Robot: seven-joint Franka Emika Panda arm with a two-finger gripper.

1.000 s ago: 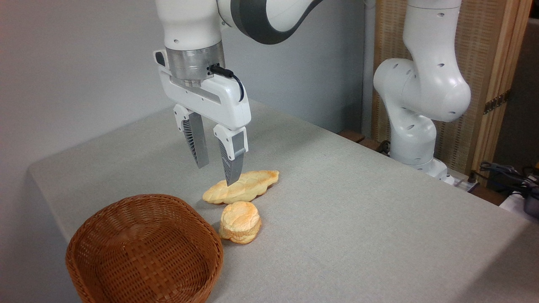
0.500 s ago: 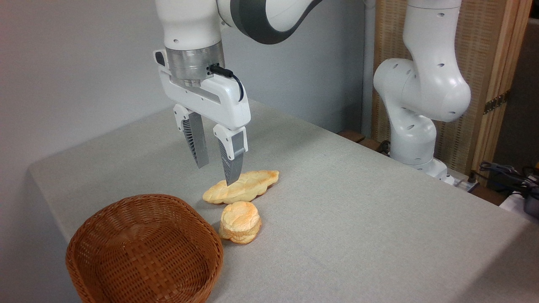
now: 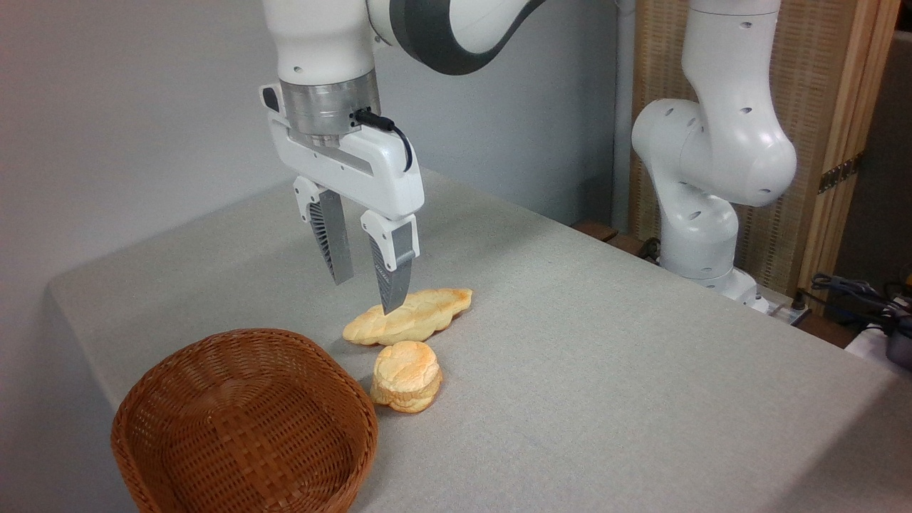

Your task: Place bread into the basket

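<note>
Bread (image 3: 406, 375) not yet grasped, just right of basket (image 3: 242, 420), touching its rim. Gripper (image 3: 365, 285) empty, fully open, above and behind basket. Pickup and placing both left.

A plain grey wall (image 3: 142, 92) stands behind the grey-clothed table (image 3: 605, 370); a woven wood-framed screen (image 3: 826, 107) at far right.

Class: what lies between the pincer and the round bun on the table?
In the camera view, the long braided loaf lies between the pincer and the bun.
</note>
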